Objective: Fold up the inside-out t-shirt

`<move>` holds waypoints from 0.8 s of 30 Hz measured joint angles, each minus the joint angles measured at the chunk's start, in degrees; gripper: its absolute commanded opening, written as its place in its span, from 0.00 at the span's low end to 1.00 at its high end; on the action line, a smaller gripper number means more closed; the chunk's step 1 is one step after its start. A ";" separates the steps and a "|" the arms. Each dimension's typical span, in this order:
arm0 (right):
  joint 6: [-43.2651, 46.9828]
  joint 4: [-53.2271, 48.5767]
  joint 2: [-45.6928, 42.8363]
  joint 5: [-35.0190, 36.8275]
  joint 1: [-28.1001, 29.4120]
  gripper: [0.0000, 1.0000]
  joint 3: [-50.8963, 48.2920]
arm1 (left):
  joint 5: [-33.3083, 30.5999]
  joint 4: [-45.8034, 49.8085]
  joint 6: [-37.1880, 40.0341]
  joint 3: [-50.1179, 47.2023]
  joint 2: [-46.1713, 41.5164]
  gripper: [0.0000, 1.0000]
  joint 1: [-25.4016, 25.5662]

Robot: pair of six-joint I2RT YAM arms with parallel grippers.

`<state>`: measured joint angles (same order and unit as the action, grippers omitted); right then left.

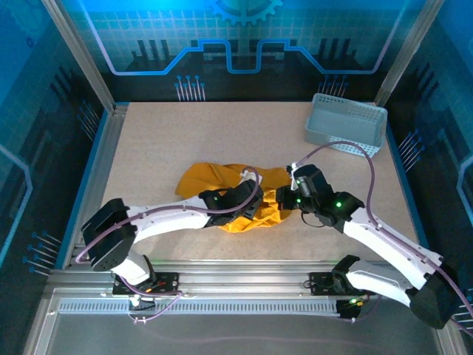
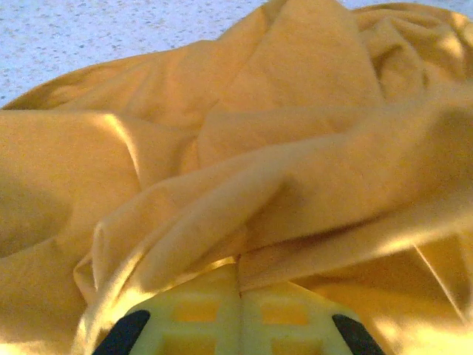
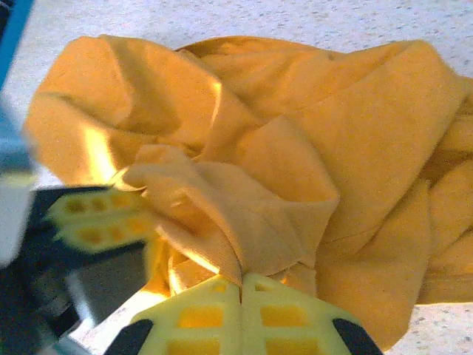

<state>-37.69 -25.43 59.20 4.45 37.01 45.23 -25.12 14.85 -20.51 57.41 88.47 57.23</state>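
On the table (image 1: 222,133), the inside-out t-shirt (image 1: 205,179) lay crumpled near the middle with no fold yet made and all the folding left, the grey basket (image 1: 346,123) stood well apart at the far right, blocking nothing, and the left gripper (image 2: 238,287) and right gripper (image 3: 242,294) each pinched its fabric.

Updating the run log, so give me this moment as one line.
left claw: shut on t-shirt | right claw: shut on t-shirt | t-shirt: crumpled heap, not yet folded | basket: far right corner, untouched
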 measured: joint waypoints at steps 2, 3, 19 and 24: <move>0.90 -0.04 2.58 1.07 -0.42 0.01 1.73 | 2.38 -0.87 0.42 -2.08 -3.30 0.04 0.04; 1.57 -0.09 4.00 1.49 -0.63 0.03 2.71 | 3.65 -1.60 0.61 -3.41 -5.62 0.04 0.04; 13.42 0.28 -4.24 1.60 3.23 0.55 6.01 | 22.93 -13.46 -5.51 -9.38 -18.08 0.00 -9.42; 13.60 5.90 -7.04 -4.20 8.41 0.49 -0.85 | 25.70 -14.47 -6.62 -9.38 -17.66 0.00 -9.99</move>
<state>-24.10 -19.53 52.16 0.25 45.43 44.38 0.58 0.38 -27.14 48.03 70.81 47.24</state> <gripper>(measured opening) 0.517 0.053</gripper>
